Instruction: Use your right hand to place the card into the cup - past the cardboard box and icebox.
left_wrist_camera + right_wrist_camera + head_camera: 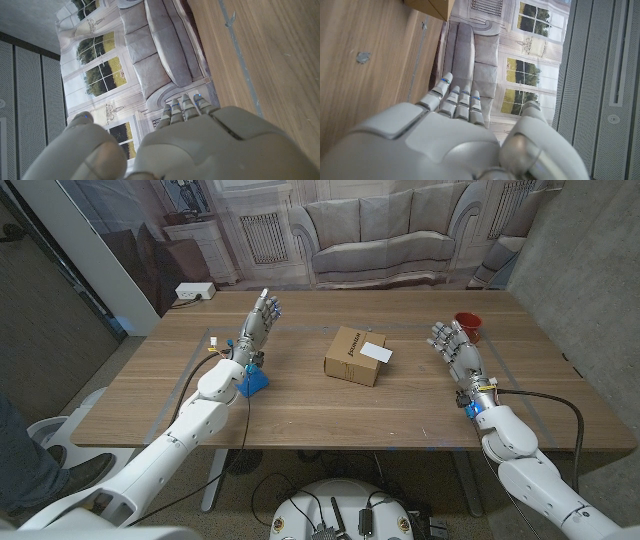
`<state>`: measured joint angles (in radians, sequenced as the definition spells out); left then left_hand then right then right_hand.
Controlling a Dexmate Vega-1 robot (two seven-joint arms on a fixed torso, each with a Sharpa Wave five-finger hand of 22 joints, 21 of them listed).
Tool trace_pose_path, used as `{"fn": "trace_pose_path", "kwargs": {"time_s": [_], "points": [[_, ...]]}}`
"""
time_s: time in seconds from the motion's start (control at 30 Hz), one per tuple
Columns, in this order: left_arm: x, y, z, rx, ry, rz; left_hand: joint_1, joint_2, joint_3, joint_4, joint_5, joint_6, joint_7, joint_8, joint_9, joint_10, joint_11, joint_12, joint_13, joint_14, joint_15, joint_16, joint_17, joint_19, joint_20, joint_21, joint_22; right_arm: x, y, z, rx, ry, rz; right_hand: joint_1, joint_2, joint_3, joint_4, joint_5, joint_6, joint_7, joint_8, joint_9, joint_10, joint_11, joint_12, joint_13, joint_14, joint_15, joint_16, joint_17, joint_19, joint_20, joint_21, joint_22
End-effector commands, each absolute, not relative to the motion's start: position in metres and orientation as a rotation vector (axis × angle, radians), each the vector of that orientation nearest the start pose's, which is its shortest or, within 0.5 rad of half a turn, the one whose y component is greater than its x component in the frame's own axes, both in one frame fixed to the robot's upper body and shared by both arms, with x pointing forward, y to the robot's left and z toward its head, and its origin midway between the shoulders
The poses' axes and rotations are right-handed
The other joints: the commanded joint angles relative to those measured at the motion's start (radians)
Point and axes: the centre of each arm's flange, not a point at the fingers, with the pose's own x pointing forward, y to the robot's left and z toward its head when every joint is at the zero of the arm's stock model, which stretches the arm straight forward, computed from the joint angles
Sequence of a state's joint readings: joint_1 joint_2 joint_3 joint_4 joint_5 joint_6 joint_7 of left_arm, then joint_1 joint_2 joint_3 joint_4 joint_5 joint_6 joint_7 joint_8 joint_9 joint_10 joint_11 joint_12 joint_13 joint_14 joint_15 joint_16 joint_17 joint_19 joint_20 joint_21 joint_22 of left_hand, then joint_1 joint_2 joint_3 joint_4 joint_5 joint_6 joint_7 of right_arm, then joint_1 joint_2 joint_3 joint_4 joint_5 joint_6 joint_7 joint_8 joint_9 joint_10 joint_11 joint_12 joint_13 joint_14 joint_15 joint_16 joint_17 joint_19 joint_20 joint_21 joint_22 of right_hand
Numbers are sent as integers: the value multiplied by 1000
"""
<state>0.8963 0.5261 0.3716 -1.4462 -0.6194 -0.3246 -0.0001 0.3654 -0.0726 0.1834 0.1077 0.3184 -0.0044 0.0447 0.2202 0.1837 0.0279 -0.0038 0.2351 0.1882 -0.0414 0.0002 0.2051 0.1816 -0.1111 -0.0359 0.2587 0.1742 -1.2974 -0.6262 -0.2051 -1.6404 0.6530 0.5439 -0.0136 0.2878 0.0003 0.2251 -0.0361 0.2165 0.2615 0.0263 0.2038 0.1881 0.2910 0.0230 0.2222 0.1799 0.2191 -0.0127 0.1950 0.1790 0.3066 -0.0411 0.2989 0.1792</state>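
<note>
Right hand (452, 346) raised over the right part of the desk (300, 405), fingers pointing away from the robot, holding nothing; in the right wrist view its palm side is seen with fingers (451, 95) extended toward the printed sofa backdrop (470, 50). Red cup (468, 326) just beyond the right hand, near the desk's far right corner. Cardboard box (352, 358) at mid-desk, well apart from the right hand, with the white card (377, 352) lying on its top. Blue icebox (251, 378) toward the left, partly hidden behind the left arm. Left hand (259, 322) raised beyond it, fingers apart and empty; its palm side appears in the left wrist view.
</note>
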Motion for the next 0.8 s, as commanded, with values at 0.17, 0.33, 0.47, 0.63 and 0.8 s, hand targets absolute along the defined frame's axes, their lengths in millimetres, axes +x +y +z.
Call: {"fn": "trace_pose_path", "kwargs": {"time_s": [0.17, 0.33, 0.47, 0.63, 0.8], "points": [[616, 259, -13, -32, -698, -248, 5, 3, 1, -7, 3, 9, 1, 2, 5, 5, 2, -5, 4, 4, -1, -5, 1, 0, -3, -3, 5, 516, -328, -105, 11, -765, 157, 4, 3, 2, -9, -7, 7, -3, 4, 4, 8, -5, 3, 4, 13, -2, -2, 4, 11, -29, -1, 2], [613, 258, -12, -36, -711, -239, 6, 4, 1, -8, 3, 9, 0, 0, 5, 6, 3, -6, 4, 4, -1, -5, 1, 1, -3, -4, 5, 512, -328, -106, -2, -780, 136, 6, 6, 3, -11, -8, 9, -5, 3, 4, 15, -10, 4, 4, 29, -10, 3, 4, 28, -34, 2, 3], [612, 258, -11, -36, -716, -236, 7, 4, 0, -8, 3, 8, 0, -1, 5, 6, 3, -6, 4, 4, -2, -6, 2, 1, -3, -5, 5, 510, -328, -107, -26, -792, 119, 8, 8, 4, -13, -9, 12, -6, 3, 4, 27, -12, 8, 4, 46, -15, 7, 4, 41, -38, 3, 3], [613, 256, -10, -29, -710, -241, 8, 5, 0, -8, 2, 9, 0, -1, 5, 6, 4, -7, 4, 4, -2, -7, 2, 1, -2, -7, 5, 508, -327, -108, -43, -806, 98, 17, 13, 7, -18, -9, 23, -8, 6, 5, 37, -10, 10, 4, 63, -20, 11, 5, 57, -41, 5, 4], [615, 254, -10, -28, -705, -242, 8, 6, -1, -9, 2, 9, -1, -2, 5, 4, 4, -9, 4, 3, -2, -7, 2, 1, -1, -8, 5, 507, -326, -109, -56, -823, 77, 23, 17, 10, -22, -11, 36, -12, 9, 5, 53, -18, 14, 5, 83, -24, 14, 5, 74, -44, 8, 5]]}}
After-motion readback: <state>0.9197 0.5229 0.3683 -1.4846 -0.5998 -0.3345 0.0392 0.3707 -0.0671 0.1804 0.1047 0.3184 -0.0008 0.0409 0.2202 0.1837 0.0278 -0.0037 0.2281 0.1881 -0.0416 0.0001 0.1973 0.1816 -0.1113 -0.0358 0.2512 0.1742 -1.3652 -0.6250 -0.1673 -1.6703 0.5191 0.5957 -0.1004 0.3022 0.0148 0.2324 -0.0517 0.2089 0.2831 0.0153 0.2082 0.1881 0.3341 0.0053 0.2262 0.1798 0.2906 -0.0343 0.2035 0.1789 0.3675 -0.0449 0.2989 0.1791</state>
